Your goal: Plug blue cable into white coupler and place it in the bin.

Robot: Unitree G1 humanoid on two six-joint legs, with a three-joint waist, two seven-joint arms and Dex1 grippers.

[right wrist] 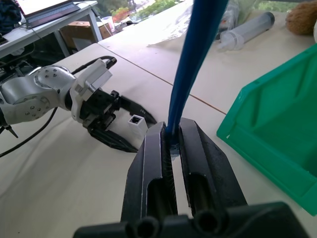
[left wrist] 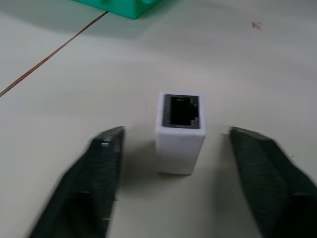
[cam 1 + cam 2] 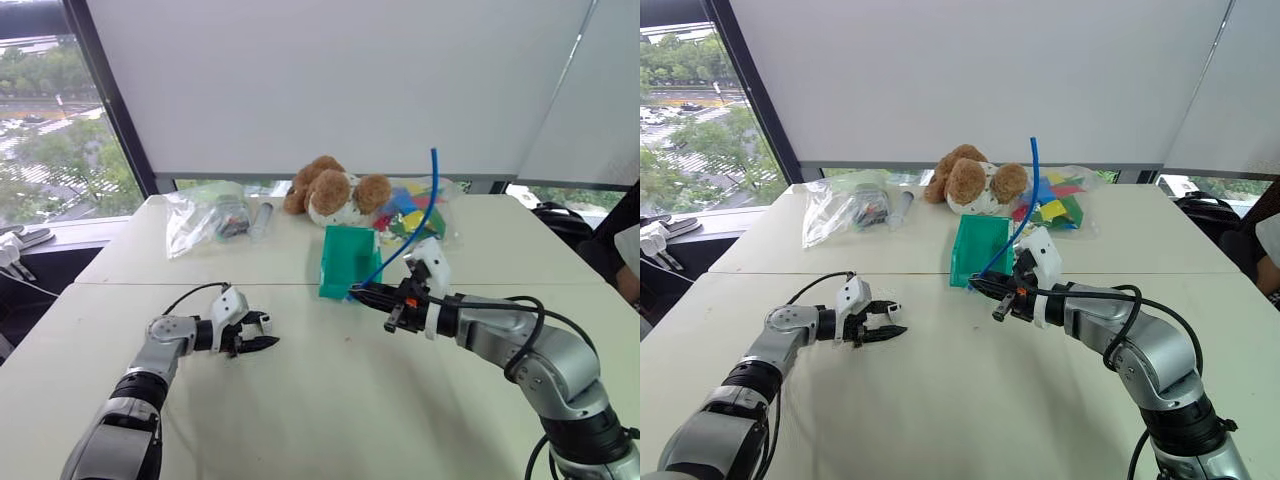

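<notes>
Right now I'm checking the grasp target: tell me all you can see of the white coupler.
The white coupler is a small boxy block of smooth white plastic with a dark rectangular socket in its upward face. It stands upright on the pale table, between the left hand's open black fingers, with a gap on each side.

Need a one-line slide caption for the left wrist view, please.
Left hand open around the upright white coupler on the table, fingers apart from its sides; bin corner beyond.
</notes>
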